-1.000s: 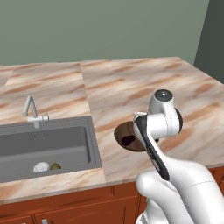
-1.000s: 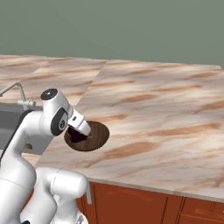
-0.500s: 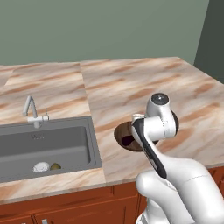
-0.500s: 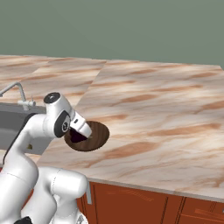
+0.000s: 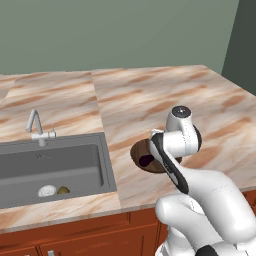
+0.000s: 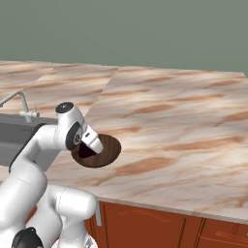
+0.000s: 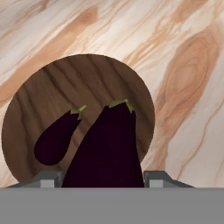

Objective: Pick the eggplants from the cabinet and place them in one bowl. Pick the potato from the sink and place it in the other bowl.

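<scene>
Marble counter (image 5: 150, 100); potato (image 5: 63, 190) in sink (image 5: 75, 160).

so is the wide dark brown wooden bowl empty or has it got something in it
Not empty. One dark purple eggplant lies inside the wide dark brown wooden bowl; a second eggplant sits between the gripper fingers above it.

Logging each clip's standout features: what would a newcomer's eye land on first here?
In the hand view, a big dark purple eggplant is clamped in the end effector above a wide dark brown wooden bowl, where a smaller eggplant lies. Left of the bowl, the dark grey sink holds a small olive-brown potato.
</scene>
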Controlling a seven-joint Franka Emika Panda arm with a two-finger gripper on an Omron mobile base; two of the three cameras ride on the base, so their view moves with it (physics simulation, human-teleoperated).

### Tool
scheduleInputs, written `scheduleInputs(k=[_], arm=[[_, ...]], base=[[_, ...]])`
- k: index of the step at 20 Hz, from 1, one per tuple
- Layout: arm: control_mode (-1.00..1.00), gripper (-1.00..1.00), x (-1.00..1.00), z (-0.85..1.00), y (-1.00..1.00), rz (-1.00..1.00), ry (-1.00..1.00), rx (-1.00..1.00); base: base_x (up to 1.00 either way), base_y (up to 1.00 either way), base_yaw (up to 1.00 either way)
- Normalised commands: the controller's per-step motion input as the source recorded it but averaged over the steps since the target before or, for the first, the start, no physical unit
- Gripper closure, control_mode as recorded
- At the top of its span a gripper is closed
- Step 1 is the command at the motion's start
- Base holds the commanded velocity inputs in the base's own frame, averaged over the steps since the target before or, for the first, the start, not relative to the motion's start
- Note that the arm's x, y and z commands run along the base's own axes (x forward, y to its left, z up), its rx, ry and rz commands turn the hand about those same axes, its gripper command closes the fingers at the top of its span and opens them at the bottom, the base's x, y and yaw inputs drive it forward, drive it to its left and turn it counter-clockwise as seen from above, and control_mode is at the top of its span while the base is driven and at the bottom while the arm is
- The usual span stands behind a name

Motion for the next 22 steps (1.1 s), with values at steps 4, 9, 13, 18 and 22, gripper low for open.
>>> scheduleInputs(k=[4, 9, 13, 18, 22], arm=[[-1.00, 1.00, 0.16, -0.12, 0.00, -0.04, 0.00, 0.01], [-1.00, 1.00, 0.16, -0.16, 0.00, -0.05, 0.00, 0.00], [-1.00, 1.00, 0.15, -0.18, 0.00, -0.05, 0.00, 0.00], [-1.00, 1.00, 0.13, -0.19, 0.00, -0.05, 0.01, 0.01], [-1.00, 1.00, 0.11, -0.19, 0.00, -0.04, 0.02, 0.01]], base=[[0.00, 0.00, 0.00], [0.00, 0.00, 0.00], [0.00, 0.00, 0.00], [0.00, 0.00, 0.00], [0.00, 0.00, 0.00]])
